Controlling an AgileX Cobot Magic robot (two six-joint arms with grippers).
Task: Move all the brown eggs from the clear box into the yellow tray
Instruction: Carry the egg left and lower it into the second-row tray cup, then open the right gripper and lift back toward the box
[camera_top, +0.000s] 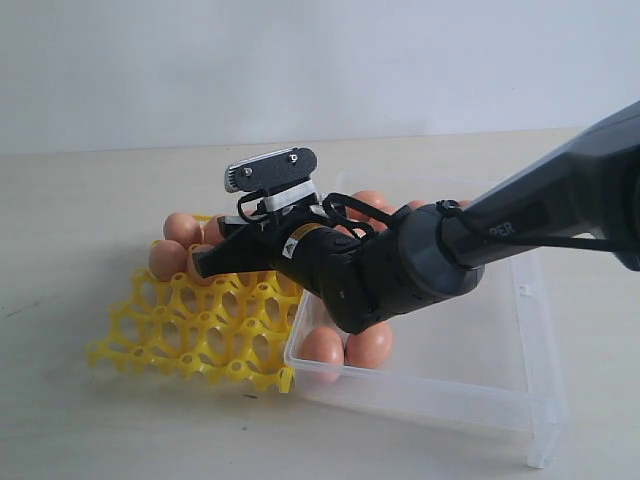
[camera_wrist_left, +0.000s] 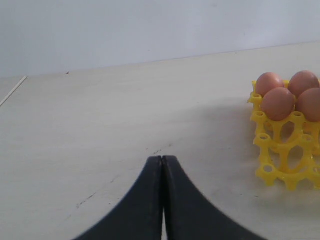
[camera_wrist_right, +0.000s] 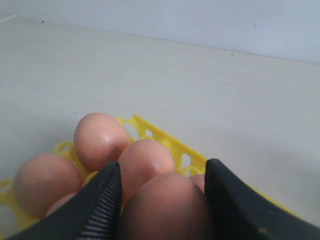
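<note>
My right gripper (camera_top: 215, 255) reaches across the clear box (camera_top: 470, 390) to the far side of the yellow tray (camera_top: 190, 330). It is shut on a brown egg (camera_wrist_right: 167, 210), which touches both black fingers (camera_wrist_right: 102, 200). Just beyond it, several brown eggs (camera_wrist_right: 100, 140) sit in cups at the tray's far corner (camera_wrist_right: 160, 137). In the exterior view these tray eggs (camera_top: 183, 228) show at the back left. Two brown eggs (camera_top: 322, 345) lie in the box's near left corner, and more (camera_top: 372, 200) show behind the arm. My left gripper (camera_wrist_left: 162, 159) is shut and empty over bare table, with the tray (camera_wrist_left: 280, 160) and its eggs (camera_wrist_left: 276, 103) off to one side.
The tray's near rows of cups (camera_top: 215, 345) stand open. The box touches the tray's right edge. The right arm (camera_top: 520, 225) crosses over the box from the right. Pale tabletop (camera_top: 80, 200) surrounds both, with a light wall behind.
</note>
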